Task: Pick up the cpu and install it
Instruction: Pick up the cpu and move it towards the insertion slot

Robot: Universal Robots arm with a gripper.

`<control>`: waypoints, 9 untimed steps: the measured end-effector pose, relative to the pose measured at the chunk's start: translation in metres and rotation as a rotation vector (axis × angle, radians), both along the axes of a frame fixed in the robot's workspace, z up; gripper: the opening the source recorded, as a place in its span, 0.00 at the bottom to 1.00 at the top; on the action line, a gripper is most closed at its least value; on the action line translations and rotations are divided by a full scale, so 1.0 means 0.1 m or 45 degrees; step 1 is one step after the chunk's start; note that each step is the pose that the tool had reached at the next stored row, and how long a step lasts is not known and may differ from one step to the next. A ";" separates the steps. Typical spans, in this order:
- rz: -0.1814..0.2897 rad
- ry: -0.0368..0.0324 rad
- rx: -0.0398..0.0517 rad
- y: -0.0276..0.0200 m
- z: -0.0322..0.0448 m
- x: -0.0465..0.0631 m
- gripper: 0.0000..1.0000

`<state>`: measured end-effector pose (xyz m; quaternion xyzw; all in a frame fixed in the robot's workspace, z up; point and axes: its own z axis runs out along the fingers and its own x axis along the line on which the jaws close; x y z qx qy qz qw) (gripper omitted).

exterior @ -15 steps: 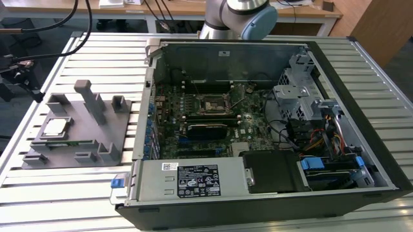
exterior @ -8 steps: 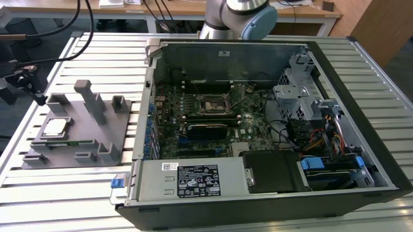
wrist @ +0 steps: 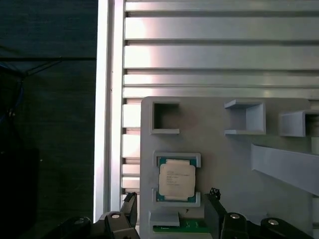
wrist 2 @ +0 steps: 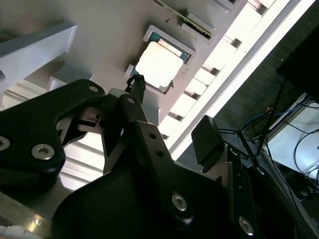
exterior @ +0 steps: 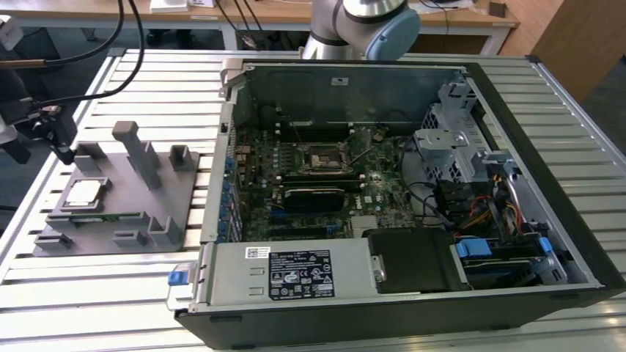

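While holding the gripper (exterior: 41,152) wide and empty, hovers at 11 o'clock of the cpu (exterior: 83,193), apart from it. Lies flat in a pocket of the grey fixture (exterior: 127,199), at 9 o'clock of the open computer case (exterior: 352,92).

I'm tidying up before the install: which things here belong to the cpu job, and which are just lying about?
Job: cpu in the grey holder; open gripper near it; motherboard socket.
Lying about: green memory stick; power supply.
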<state>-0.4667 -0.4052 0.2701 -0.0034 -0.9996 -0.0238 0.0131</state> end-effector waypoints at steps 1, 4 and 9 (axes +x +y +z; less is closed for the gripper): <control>0.000 -0.0026 0.000 0.000 -0.013 0.00 0.65; 0.000 -0.0057 0.000 0.000 -0.051 0.00 0.65; 0.000 -0.0056 -0.003 0.000 -0.106 0.00 0.65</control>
